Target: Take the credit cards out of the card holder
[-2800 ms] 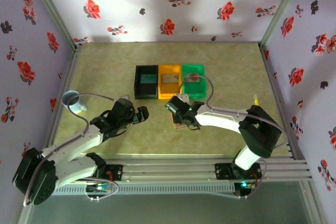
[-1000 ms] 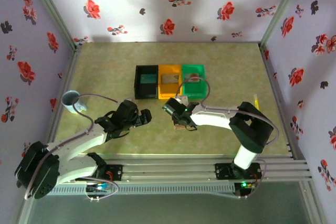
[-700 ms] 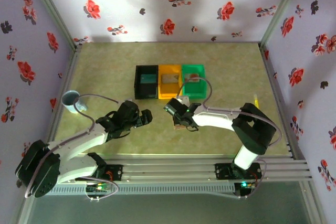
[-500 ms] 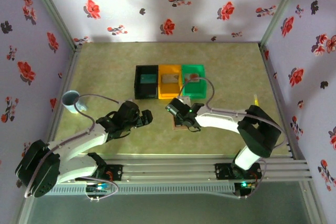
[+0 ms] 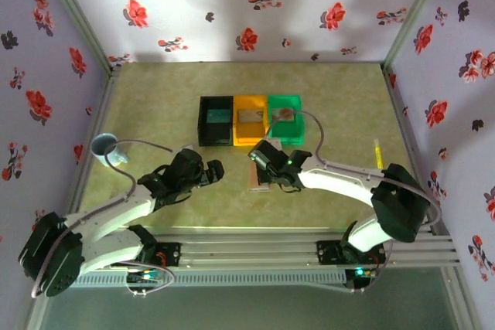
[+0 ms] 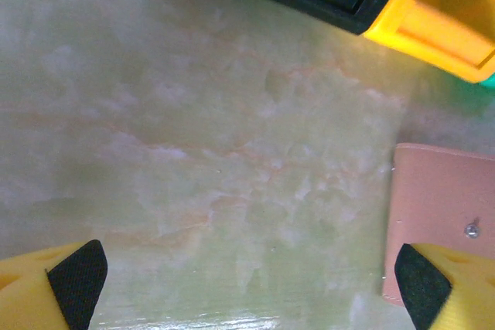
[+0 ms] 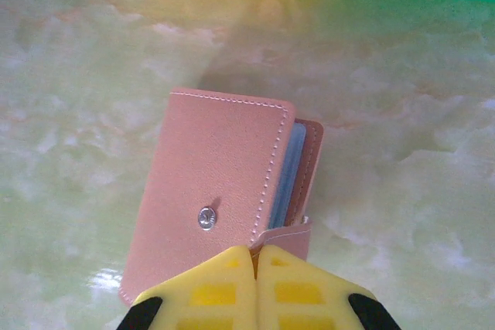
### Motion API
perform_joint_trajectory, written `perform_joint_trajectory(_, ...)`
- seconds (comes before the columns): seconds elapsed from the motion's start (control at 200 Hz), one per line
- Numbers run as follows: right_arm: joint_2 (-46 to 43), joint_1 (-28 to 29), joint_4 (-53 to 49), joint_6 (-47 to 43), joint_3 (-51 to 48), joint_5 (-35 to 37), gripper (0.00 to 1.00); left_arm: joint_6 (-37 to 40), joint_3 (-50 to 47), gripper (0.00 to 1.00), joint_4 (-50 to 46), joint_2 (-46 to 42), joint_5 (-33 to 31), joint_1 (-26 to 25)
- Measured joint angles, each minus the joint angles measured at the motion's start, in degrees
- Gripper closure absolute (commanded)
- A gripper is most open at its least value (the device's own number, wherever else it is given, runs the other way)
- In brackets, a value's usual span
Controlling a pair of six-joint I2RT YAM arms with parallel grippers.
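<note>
The card holder (image 7: 209,191) lies closed on the table, pink leather with a silver snap and a blue-grey inside (image 7: 288,168) showing at its right edge. My right gripper (image 7: 254,253) is shut on its small clasp tab (image 7: 298,231) at the right edge. From above, the right gripper (image 5: 268,166) sits over the card holder (image 5: 254,181), just in front of the bins. My left gripper (image 6: 247,280) hangs open over bare table, the card holder (image 6: 441,206) beside its right finger. The left gripper (image 5: 215,171) is left of the holder. The credit cards are hidden.
A black bin (image 5: 203,121), an orange bin (image 5: 249,142) and a green bin (image 5: 285,99) stand in a row behind the holder, each with a small item inside. A blue cup (image 5: 106,148) is at the left edge. A thin yellow stick (image 5: 378,152) lies right.
My right gripper has closed fully on the clasp tab and the right arm's elbow has swung out to the right. The left arm has barely moved.
</note>
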Motion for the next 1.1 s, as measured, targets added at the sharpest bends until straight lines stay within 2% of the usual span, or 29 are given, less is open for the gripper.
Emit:
perform_joint_trajectory(0.305, -1.3, 0.0, -1.1, -0.9, 3.6, -4.4, 1.00, -1.5, -1.6, 0.00, -0.1, -6.5, -1.4, -0.1)
perform_joint_trajectory(0.62, -1.4, 1.0, -1.3, -0.9, 5.9, -7.9, 1.00, -1.9, -1.6, 0.00, -0.3, -8.1, -1.4, -0.1)
perform_joint_trajectory(1.1, -1.7, 1.3, -1.3, -1.2, 6.3, -8.7, 1.00, -2.6, -2.3, 0.00, -0.5, -8.2, -1.4, -0.1)
